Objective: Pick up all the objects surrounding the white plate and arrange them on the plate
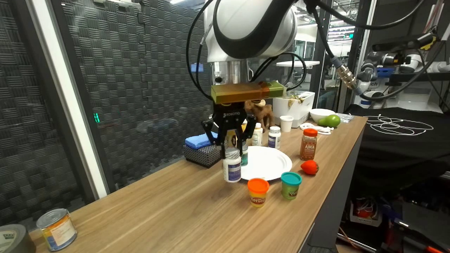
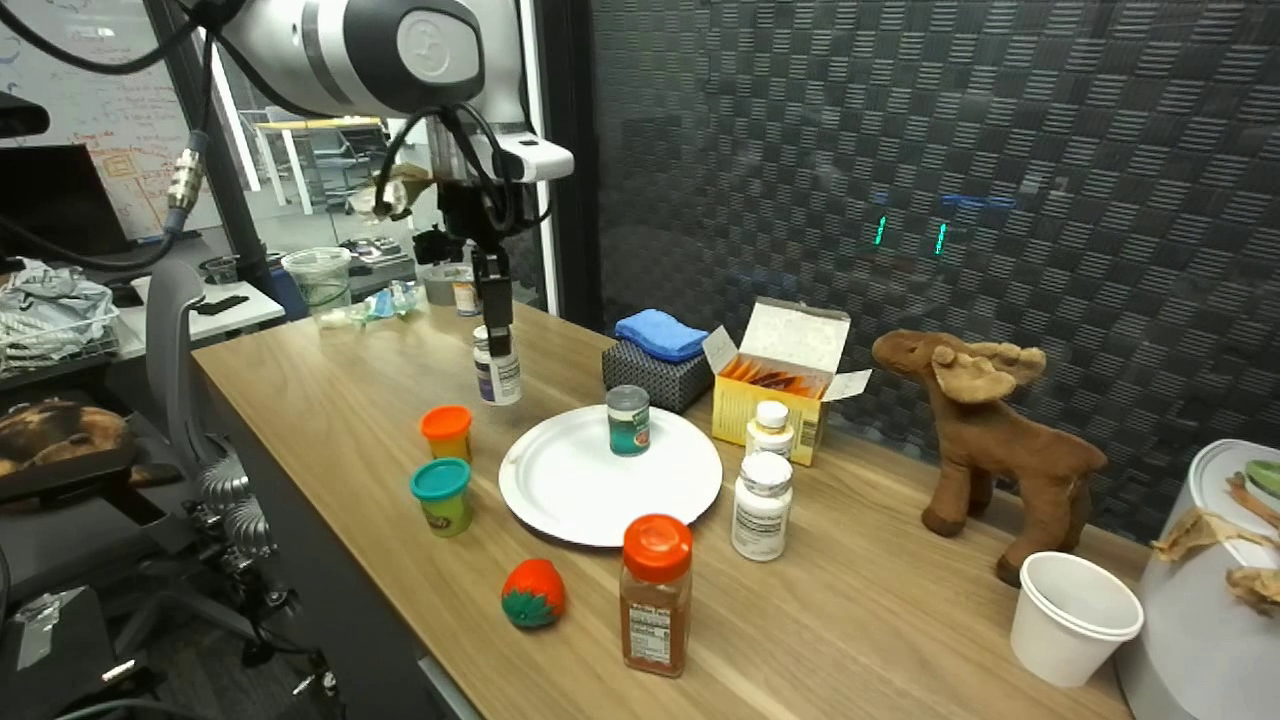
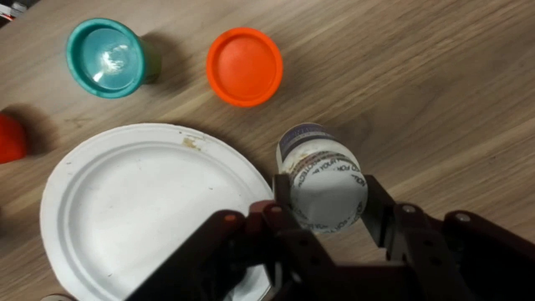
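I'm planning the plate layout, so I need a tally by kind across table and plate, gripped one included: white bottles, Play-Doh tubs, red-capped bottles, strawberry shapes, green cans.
White bottles: 3, one in the gripper
Play-Doh tubs: 2
Red-capped bottle: 1
Red strawberry shape: 1
Green can, on the white plate: 1
Total: 8

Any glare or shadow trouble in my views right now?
Wrist view: bright glare atop the teal-lidded cup, a soft shadow beside it, the gripper dark with little detail; both exterior views: small green glints on the dark wall.

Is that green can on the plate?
On: in an exterior view, the green can stands upright on the white plate, inside its rim.
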You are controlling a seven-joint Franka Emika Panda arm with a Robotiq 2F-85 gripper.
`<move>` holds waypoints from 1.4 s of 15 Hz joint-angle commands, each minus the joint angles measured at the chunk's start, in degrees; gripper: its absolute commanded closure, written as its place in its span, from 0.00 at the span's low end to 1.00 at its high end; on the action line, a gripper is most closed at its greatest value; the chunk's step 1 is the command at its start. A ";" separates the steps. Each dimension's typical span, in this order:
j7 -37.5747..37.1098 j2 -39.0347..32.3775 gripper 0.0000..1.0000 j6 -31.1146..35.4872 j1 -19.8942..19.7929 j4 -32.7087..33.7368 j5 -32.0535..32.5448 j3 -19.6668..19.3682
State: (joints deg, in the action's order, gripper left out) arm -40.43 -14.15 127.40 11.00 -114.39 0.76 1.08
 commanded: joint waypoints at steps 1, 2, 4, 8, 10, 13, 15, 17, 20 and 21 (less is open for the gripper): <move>-2.58 4.32 0.80 1.89 -2.12 -3.86 -0.20 -1.04; -2.75 4.32 0.80 2.16 -2.80 -4.07 -0.21 -1.35; -3.00 3.71 0.80 3.39 -4.05 -4.25 -0.13 -2.07; -3.10 0.90 0.80 5.71 -5.86 -3.07 0.24 -3.34; -2.76 -0.50 0.80 5.92 -6.37 -2.07 -0.11 -3.59; -2.43 -2.71 0.80 5.82 -6.61 -0.52 -0.43 -3.65; -2.16 -4.27 0.80 5.88 -6.64 0.65 -0.75 -3.66; -1.64 -5.43 0.80 5.67 -6.70 1.71 -1.64 -3.47; -1.68 -6.31 0.80 5.83 -6.40 2.90 -2.23 -3.32; -1.93 -6.57 0.80 5.95 -6.27 3.20 -2.35 -3.37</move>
State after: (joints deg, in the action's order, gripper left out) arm -42.31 -19.59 132.98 4.33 -113.38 -0.25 -2.34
